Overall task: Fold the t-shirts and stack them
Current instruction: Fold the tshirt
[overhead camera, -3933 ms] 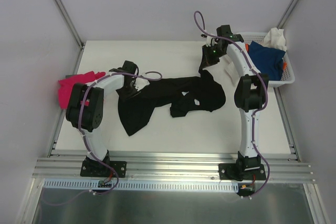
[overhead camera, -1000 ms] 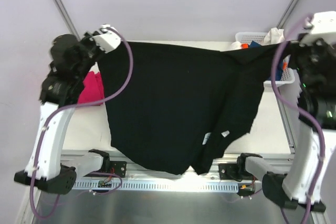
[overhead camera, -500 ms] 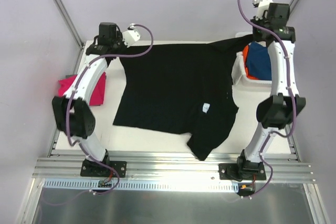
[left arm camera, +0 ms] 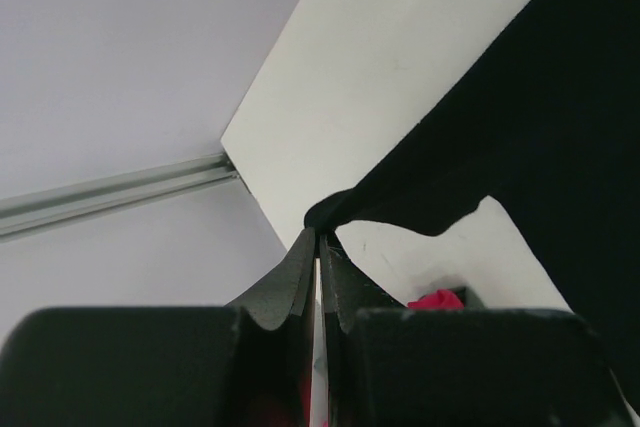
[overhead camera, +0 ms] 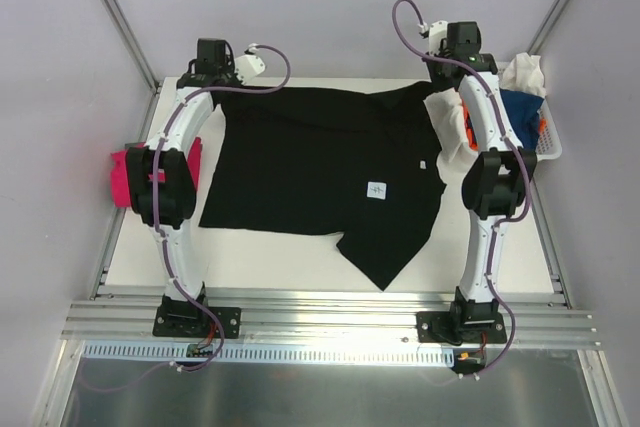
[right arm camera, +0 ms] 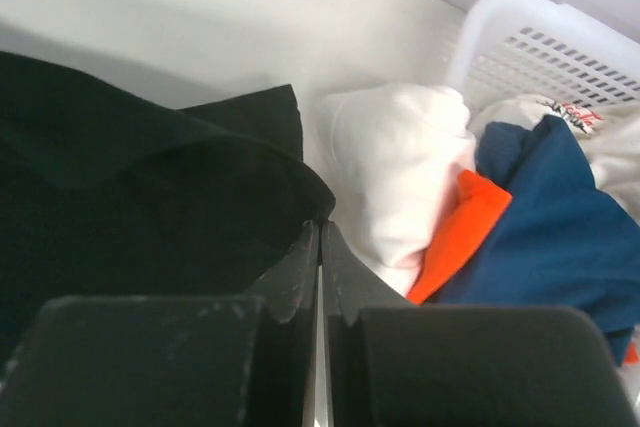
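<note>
The white desk [overhead camera: 300, 267] carried everything. The black t-shirt [overhead camera: 310, 167] lay spread open and mostly flat across its far half. The shirt's top edge ran close along the far edge of the desk, and one pointed flap reached toward the near edge, right of the middle. A small white label [overhead camera: 377, 189] showed on the cloth.

The left arm [overhead camera: 165, 197] stretched up the left side to the far left corner. The right arm [overhead camera: 490, 177] reached up the right side to the far edge.

The white lattice basket [overhead camera: 548, 142] sat at the far right corner, against the right edge. In it a blue t-shirt [right arm camera: 560, 217] lay bunched, with an orange t-shirt [right arm camera: 465, 227] tucked beside it. A white t-shirt [right arm camera: 400, 167] spilled out onto the desk, just beside the black one.

The pink t-shirt [overhead camera: 122, 172] lay at the left edge of the desk, partly hidden behind the left arm.

The left gripper [left arm camera: 318, 237] had its fingers pressed together, pinching a bunched corner of the black t-shirt near the far left corner. The right gripper [right arm camera: 320, 225] was likewise clamped tight, with a fold of the black t-shirt's far right corner caught at its tips, close to the white t-shirt.
</note>
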Robot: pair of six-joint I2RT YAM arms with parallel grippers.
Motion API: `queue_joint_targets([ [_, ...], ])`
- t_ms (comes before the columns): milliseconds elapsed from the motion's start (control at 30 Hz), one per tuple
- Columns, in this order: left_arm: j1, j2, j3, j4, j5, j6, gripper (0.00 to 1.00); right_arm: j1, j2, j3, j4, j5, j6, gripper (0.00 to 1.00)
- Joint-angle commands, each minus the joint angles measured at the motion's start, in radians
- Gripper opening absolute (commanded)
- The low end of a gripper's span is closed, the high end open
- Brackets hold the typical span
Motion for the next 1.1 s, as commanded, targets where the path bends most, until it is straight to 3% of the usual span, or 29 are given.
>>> queue_joint_targets([
  [0,0.033,0.007,0.047,0.052,-0.028,0.051,0.00,0.008,0.011,0.072,0.055,0.030,-0.020,0.01],
  [200,0.046,-0.007,0.002,0.058,-0.013,0.072,0.00,0.036,-0.024,0.003,0.027,0.021,-0.030,0.01],
  [600,0.047,-0.186,-0.321,0.056,0.035,0.025,0.00,0.072,-0.210,-0.251,-0.121,-0.101,0.000,0.01],
  [800,0.047,-0.240,-0.384,0.056,0.036,0.014,0.00,0.095,-0.274,-0.290,-0.161,-0.128,0.025,0.01],
  [1067,0.047,-0.263,-0.418,0.059,0.041,0.000,0.00,0.132,-0.357,-0.463,-0.158,-0.136,0.017,0.01],
])
